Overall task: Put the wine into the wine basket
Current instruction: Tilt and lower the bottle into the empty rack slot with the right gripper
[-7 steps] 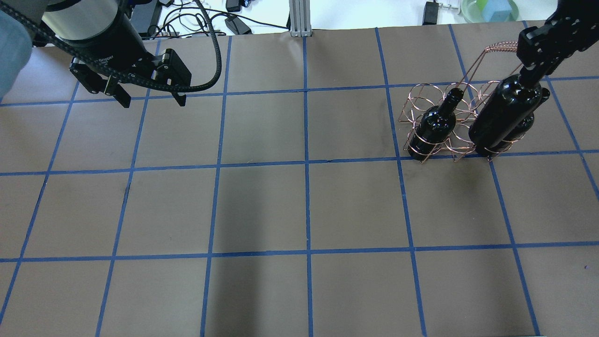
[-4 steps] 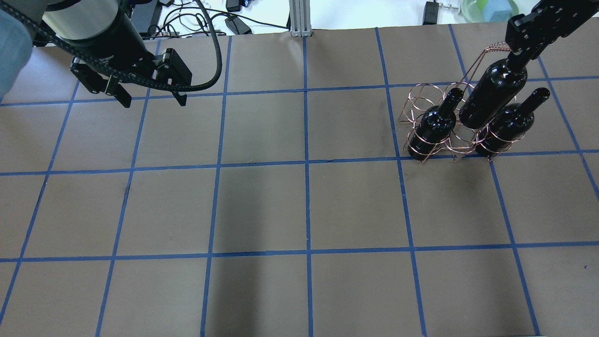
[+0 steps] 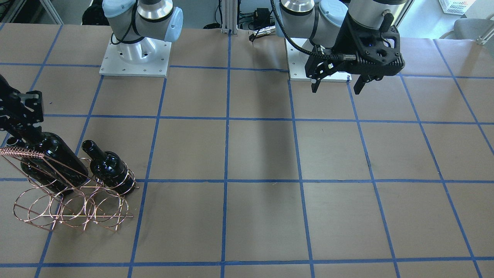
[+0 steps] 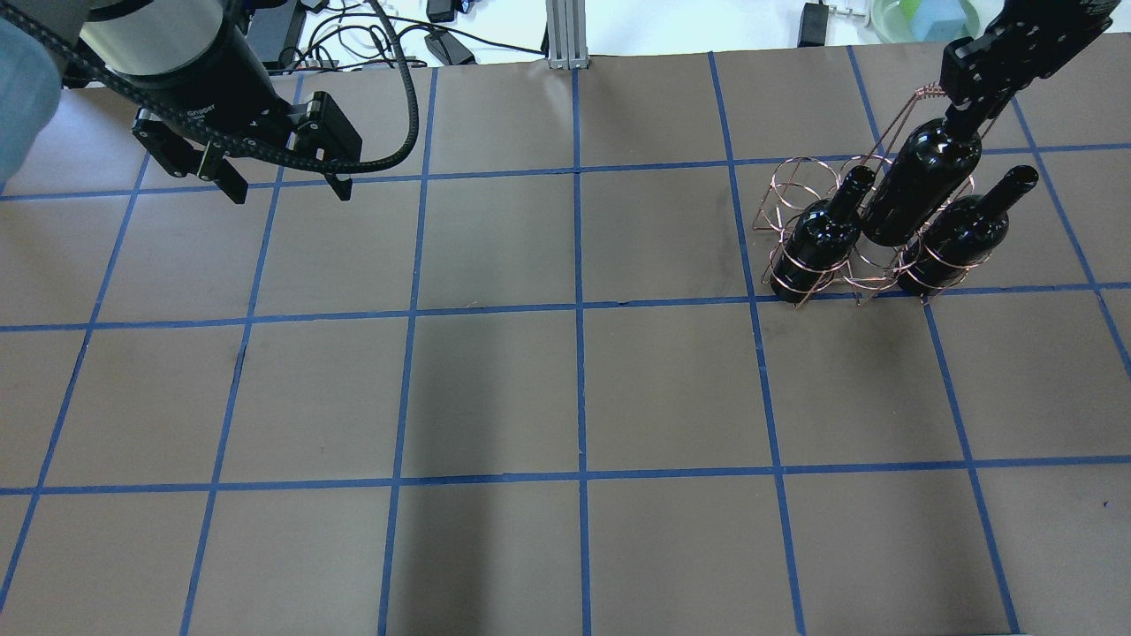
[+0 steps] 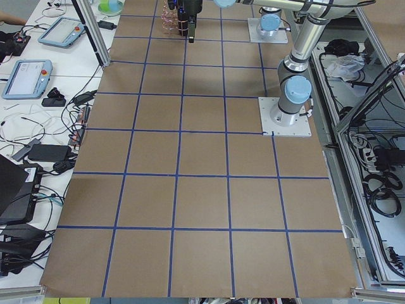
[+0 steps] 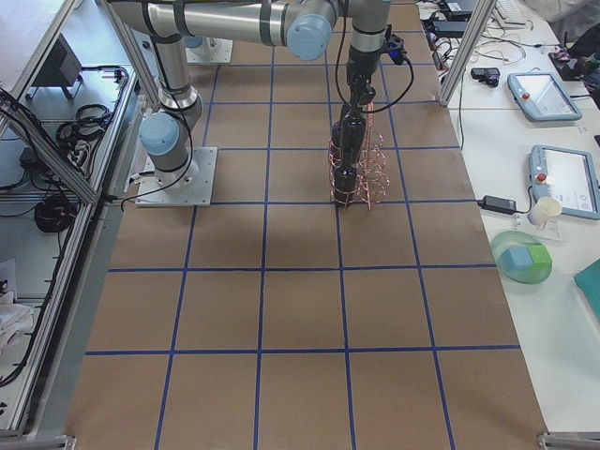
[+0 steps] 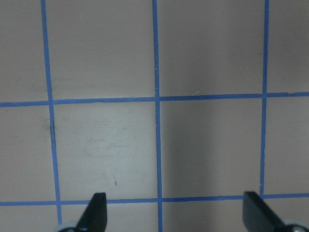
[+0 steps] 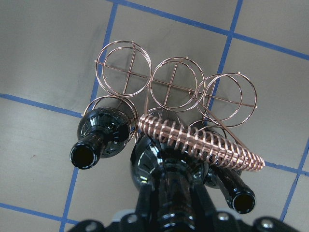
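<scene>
1. Gripping high, my right gripper (image 4: pixel 970 110) is closed on the neck of the wine (image 4: pixel 923 190), so the upright body hangs free over the wine basket (image 8: pixel 174 83).
2. Open table (image 4: pixel 565 389) lies wide beyond the basket. My left gripper (image 4: pixel 287 190) hovers well apart from it, spread wide and empty.
3. At the basket's middle, the wine's base still hangs above the gap between a seated bottle (image 4: pixel 817 243) and a second bottle (image 4: pixel 959 234).
4. Just beside my fingers, the basket's handle (image 8: pixel 203 140) is, I judge, the edge to mind.
</scene>
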Motion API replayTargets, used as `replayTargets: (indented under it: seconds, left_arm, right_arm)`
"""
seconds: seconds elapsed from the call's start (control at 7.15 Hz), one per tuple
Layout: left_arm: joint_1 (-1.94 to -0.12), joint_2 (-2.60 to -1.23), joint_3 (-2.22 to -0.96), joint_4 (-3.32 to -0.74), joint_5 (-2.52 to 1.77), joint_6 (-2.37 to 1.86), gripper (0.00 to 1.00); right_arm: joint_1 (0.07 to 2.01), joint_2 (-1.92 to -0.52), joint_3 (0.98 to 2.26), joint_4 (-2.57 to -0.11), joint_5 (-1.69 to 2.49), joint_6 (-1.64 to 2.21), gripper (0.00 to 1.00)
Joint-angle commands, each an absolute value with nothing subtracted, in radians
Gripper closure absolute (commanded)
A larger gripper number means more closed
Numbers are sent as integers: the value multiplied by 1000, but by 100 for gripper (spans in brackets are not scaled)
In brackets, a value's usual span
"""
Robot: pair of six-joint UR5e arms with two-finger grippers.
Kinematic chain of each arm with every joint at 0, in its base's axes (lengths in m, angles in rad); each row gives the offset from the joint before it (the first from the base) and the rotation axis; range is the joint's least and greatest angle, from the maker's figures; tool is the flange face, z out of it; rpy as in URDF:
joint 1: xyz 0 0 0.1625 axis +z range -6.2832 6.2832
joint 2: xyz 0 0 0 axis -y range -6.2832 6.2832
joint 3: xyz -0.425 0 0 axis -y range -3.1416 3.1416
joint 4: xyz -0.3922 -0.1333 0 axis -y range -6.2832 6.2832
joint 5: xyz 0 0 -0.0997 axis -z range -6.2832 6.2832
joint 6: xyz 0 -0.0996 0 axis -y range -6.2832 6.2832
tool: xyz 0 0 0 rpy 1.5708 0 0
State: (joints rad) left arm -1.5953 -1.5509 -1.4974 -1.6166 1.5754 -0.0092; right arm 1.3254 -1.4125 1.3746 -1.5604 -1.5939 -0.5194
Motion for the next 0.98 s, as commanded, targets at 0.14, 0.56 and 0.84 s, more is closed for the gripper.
replayTargets:
  seconds: [0.14, 0.56, 0.84]
  left_arm:
    - [-1595, -1551, -1497, -1617, 1575, -9, 0]
    - [-1595, -1551, -1499, -1618, 1575, -9, 0]
    - [-1595, -1551, -1499, -1618, 1577, -9, 0]
  right_arm:
    - [1325, -1404, 1379, -1562, -1591, -520, 100]
    - [1325, -1382, 1381, -1572, -1589, -520, 100]
    - [1325, -1381, 1385, -1572, -1589, -520, 100]
